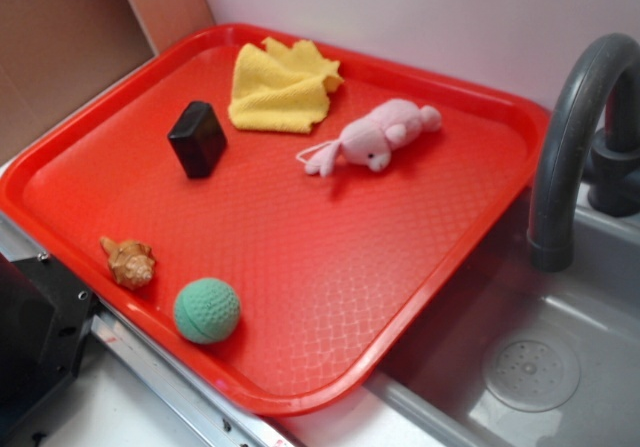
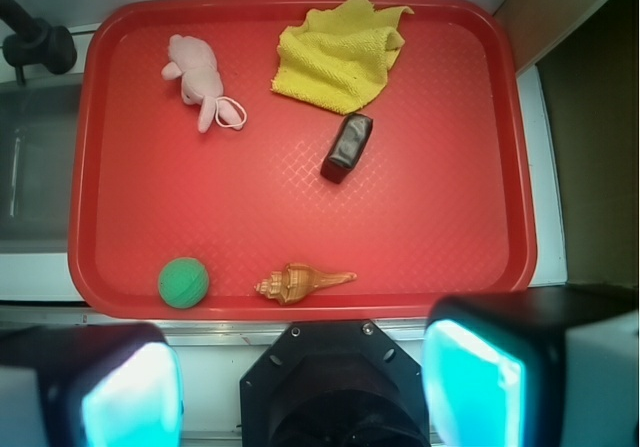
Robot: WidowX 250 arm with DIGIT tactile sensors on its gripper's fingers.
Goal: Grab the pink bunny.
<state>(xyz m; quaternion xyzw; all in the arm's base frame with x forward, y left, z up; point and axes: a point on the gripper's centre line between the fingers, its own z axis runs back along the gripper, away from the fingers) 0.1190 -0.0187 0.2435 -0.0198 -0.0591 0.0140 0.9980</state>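
Pink bunny (image 2: 198,75) lies on its side near the tray's (image 2: 300,217) far edge, toward the sink-side corner, w/ yellow cloth (image 2: 340,57) beside it but apart. Pale plush, long ears, stubby limbs, thin white string loop at one end. Step: approach, not yet begun. End effector (image 2: 300,387) fingers spread wide, holding nothing, back over tray's near edge. Next: cross tray, centre over body, descend, close. Soft, should squash easily.

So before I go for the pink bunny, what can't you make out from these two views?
- Gripper: wrist view's bottom edge cuts off the fingers; absent from the exterior view.
- Pink bunny: underside hidden in both views.
- Yellow cloth: anything beneath is hidden by its folds.
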